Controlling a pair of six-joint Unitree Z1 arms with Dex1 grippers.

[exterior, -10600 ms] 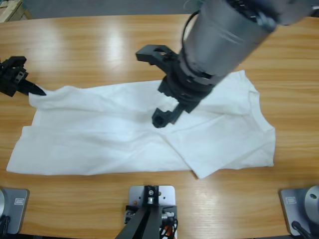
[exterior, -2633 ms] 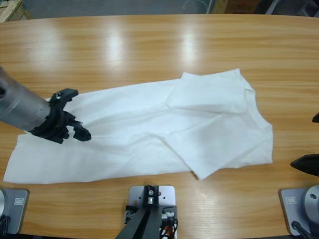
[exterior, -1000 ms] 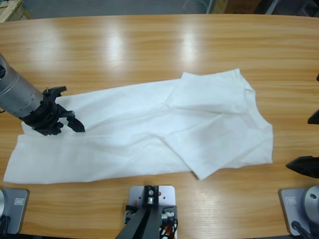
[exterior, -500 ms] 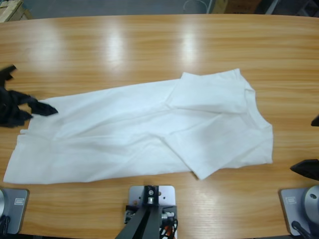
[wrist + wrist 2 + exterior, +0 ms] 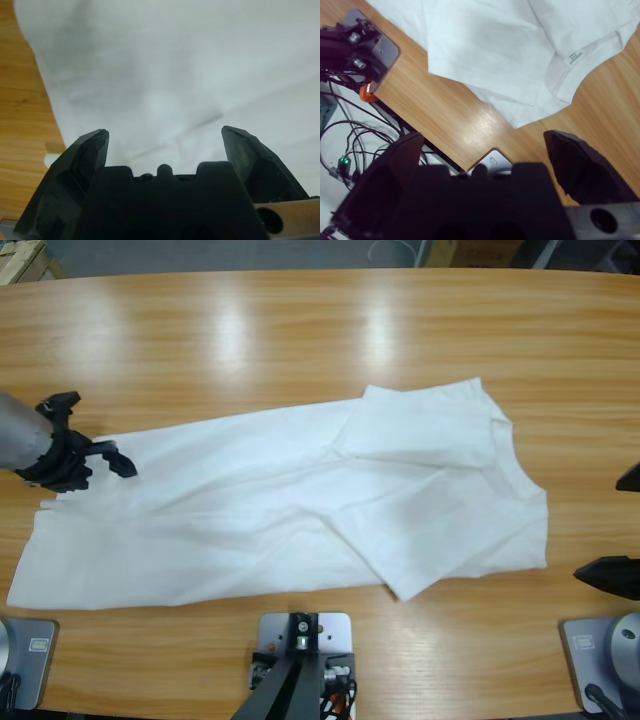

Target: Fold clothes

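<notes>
Fingers of the left gripper [image 5: 162, 137] stood wide apart with nothing between them, poised over white cloth; in the high view this gripper [image 5: 95, 455] sat at the shirt's upper-left corner, arm entering from the left edge. Fingers of the right gripper [image 5: 482, 145] were likewise spread wide and empty, well clear of the cloth; only its two black tips [image 5: 620, 530] showed at the right edge of the high view.

The T-shirt [image 5: 300, 500] lay across the middle of the table [image 5: 300, 330], long axis left to right, hem end left, neck end right. Fabric was plain white, thin, softly wrinkled. One sleeve was folded in over the body near the upper right; a diagonal fold ran down to a pointed corner at the lower middle. The right wrist view showed the neck opening [image 5: 580, 65] with a small label inside it.

Hem corner reached close to the near table edge at lower left. Bare wood lay open along the whole far side, and a narrower strip separated the shirt's right edge from the right gripper.
</notes>
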